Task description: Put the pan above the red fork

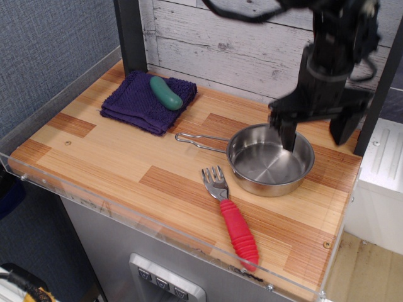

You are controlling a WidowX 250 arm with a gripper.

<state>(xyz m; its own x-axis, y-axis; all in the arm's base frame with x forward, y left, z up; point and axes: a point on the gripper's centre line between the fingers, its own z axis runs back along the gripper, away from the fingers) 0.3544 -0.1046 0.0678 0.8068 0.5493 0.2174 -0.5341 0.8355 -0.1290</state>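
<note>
so, counted off:
pan: one pan point(271, 160), shiny steel, upright on the wooden table point(113, 157), right of centre; its thin wire handle points left along the boards.
red fork: one red fork point(230, 214), lying flat just near of the pan, tines toward the far left close to the pan's near-left rim, red ribbed handle running toward the near right edge.
pan vs fork: pan sits on the far side of the fork; tines and rim very close, contact cannot be told.
gripper: one gripper point(318, 126), blurred, above the pan's far right; fingers spread wide apart, holding nothing. the left finger point(286, 133) hangs over the pan's bowl, the other stands outside past the rim to the right.
cloth: one purple cloth point(146, 100), folded, far left of the table.
green object: one teal-green oblong object point(165, 92) resting on the cloth, well apart from the pan.
</note>
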